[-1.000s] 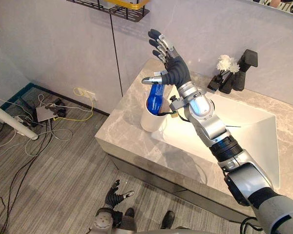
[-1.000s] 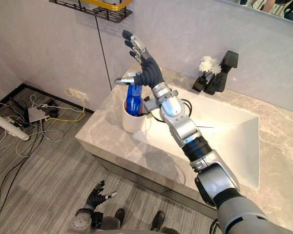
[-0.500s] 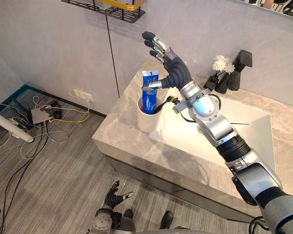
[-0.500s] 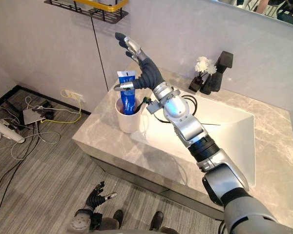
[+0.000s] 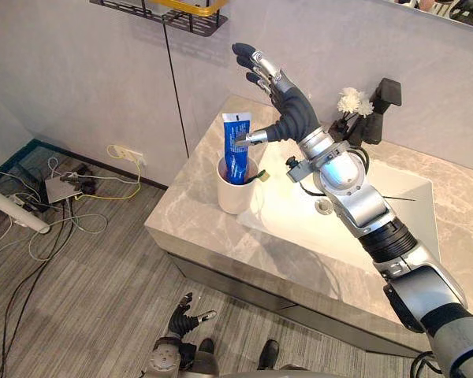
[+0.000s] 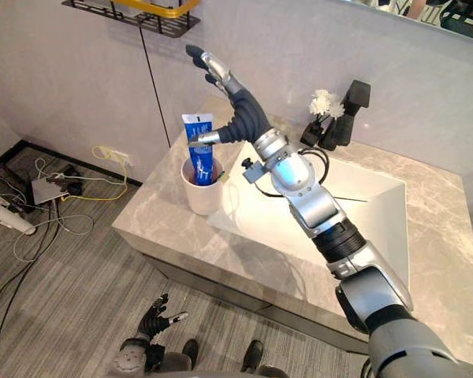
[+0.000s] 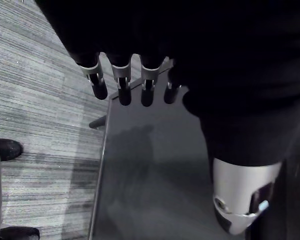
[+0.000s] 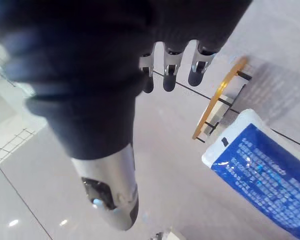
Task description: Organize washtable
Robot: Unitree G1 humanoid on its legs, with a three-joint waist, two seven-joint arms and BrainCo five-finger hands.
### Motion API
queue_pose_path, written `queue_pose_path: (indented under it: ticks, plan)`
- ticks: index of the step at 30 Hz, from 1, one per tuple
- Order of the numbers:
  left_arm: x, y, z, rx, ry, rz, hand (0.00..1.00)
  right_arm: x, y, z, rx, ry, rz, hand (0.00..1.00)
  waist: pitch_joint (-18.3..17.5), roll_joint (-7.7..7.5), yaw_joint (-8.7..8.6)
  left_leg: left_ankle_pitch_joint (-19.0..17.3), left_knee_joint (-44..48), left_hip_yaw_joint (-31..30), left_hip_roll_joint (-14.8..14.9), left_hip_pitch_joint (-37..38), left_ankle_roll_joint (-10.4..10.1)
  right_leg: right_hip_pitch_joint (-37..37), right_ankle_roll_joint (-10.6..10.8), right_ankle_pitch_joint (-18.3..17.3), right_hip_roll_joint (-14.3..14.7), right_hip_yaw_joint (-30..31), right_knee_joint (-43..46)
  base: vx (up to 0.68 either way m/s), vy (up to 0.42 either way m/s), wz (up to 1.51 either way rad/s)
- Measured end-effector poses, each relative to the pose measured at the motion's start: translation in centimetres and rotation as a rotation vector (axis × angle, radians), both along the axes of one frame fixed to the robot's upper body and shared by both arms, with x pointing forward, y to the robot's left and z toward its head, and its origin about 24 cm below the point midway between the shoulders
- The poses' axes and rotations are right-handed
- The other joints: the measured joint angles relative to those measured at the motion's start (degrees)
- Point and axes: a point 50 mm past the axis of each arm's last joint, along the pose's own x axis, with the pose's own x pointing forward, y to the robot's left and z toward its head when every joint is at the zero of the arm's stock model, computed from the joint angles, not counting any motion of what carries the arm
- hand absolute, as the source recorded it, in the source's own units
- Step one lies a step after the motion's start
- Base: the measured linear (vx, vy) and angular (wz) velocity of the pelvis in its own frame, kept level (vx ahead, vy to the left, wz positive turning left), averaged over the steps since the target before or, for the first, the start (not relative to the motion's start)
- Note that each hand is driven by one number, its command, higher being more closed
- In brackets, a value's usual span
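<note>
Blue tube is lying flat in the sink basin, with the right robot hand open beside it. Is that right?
No. The left eye view shows the blue tube standing upright in the white cup beside the sink; the right robot hand is open beside it.

The cup (image 5: 236, 194) stands on the left end of the bench (image 5: 191, 216), just left of the sink basin (image 5: 414, 201), with the tube (image 5: 236, 150) upright in it. The faucet (image 5: 381, 106) and the flowers (image 5: 350, 102) sit side by side at the basin's far edge. The right hand (image 5: 288, 112) is above the cup, just right of the tube's top.
</note>
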Motion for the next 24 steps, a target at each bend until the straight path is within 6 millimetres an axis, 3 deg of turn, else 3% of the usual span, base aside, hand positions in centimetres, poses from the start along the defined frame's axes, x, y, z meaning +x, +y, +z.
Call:
queue_pose_path:
  ticks: [3, 7, 11, 17, 20, 23, 24]
  plan:
    - [-0.1, 0.0, -0.1, 0.001, 0.005, 0.001, 0.00, -1.1, -1.3, 1.6, 0.001, -0.096, -0.017, 0.00, -0.02, -0.03, -0.74, 0.00, -0.12, 0.13, -0.01, 0.14, 0.00, 0.00, 0.00, 0.00, 0.00, 0.12, 0.00, 0.00, 0.002, -0.02]
    - [-0.2, 0.1, -0.1, 0.004, 0.010, 0.005, 0.00, -3.2, -4.6, 3.5, 0.061, -0.224, -0.082, 0.00, -0.07, -0.08, -1.15, -0.11, -0.34, 0.74, 0.00, 0.67, 0.16, 0.01, 0.04, 0.03, 0.03, 1.08, 0.01, 0.00, 0.017, -0.11]
    - [-0.6, 0.2, -0.4, 0.009, 0.029, 0.005, 0.00, -5.3, -8.7, 4.9, 0.172, -0.347, -0.200, 0.00, -0.15, -0.07, -3.12, -0.25, -0.35, 1.24, -0.13, 0.88, 0.35, 0.00, 0.18, 0.12, 0.01, 1.48, 0.01, 0.00, 0.022, -0.06]
    - [-1.4, 0.3, -0.8, 0.011, 0.058, 0.009, 0.00, -9.7, -16.7, 6.5, 0.405, -0.557, -0.498, 0.00, -1.27, 0.20, -5.73, -0.76, -0.42, 2.80, -0.19, 1.33, 0.70, -0.36, 0.38, 0.32, -0.01, 3.06, 0.00, 0.00, 0.025, -0.15]
    - [-2.0, 0.1, -1.2, 0.004, 0.085, 0.024, 0.00, -12.7, -21.0, 5.6, 0.497, -0.633, -0.688, 0.00, -3.11, 0.70, -7.15, -1.22, -0.43, 3.64, -0.24, 1.44, 0.98, -0.67, 0.42, 0.32, -0.01, 3.95, 0.00, 0.02, 0.031, -0.13]
    - [-2.1, 0.2, -1.3, 0.006, 0.094, 0.037, 0.00, -14.6, -23.7, 3.9, 0.553, -0.618, -0.833, 0.00, -3.46, 0.93, -7.76, -1.44, -0.43, 4.55, -0.23, 1.64, 1.01, -0.91, 0.50, 0.37, -0.06, 4.79, 0.00, 0.00, 0.028, -0.17]
    - [-2.3, 0.2, -1.4, 0.003, 0.101, 0.042, 0.00, -15.3, -24.7, 2.8, 0.575, -0.592, -0.893, 0.00, -3.86, 1.15, -8.78, -1.47, -0.45, 4.67, -0.24, 1.49, 1.02, -1.15, 0.51, 0.38, -0.08, 4.92, 0.00, -0.01, 0.014, -0.12]
